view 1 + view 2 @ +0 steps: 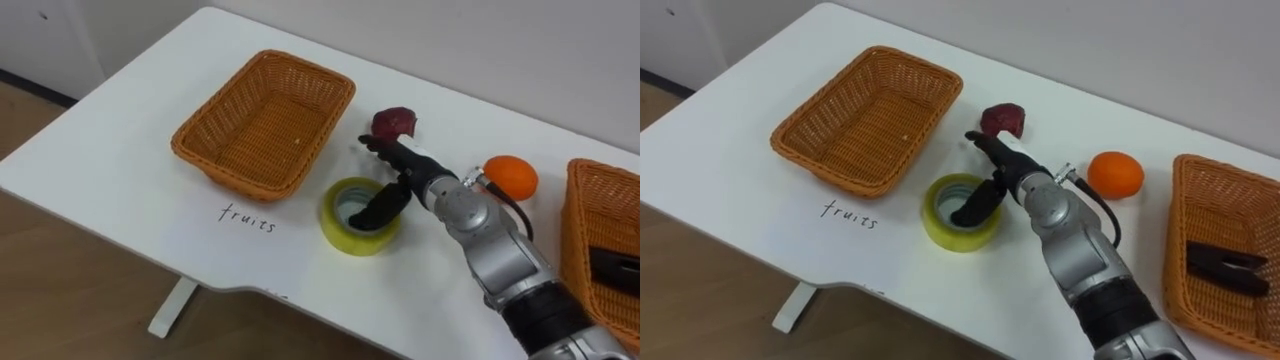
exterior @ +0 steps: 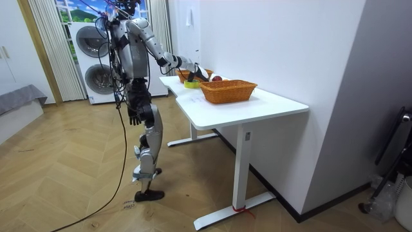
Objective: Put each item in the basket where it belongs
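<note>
Fruit [image 1: 394, 123], dark red, sits at twelve o'clock of the tape roll [image 1: 338, 222], orange [image 1: 511, 176] at two. Right hand [image 1: 412, 172], fingers apart, reaches over the flat yellow roll.

Yellow tape roll [image 1: 340, 232], orange fruit [image 1: 511, 177].

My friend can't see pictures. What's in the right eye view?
The robot's right hand reaches over a yellow tape roll on a white table, fingers stretched out, thumb dipping into the roll's hole. Nearby sit an empty wicker basket, a dark red fruit and an orange; a second basket at the right holds a black object.
</note>
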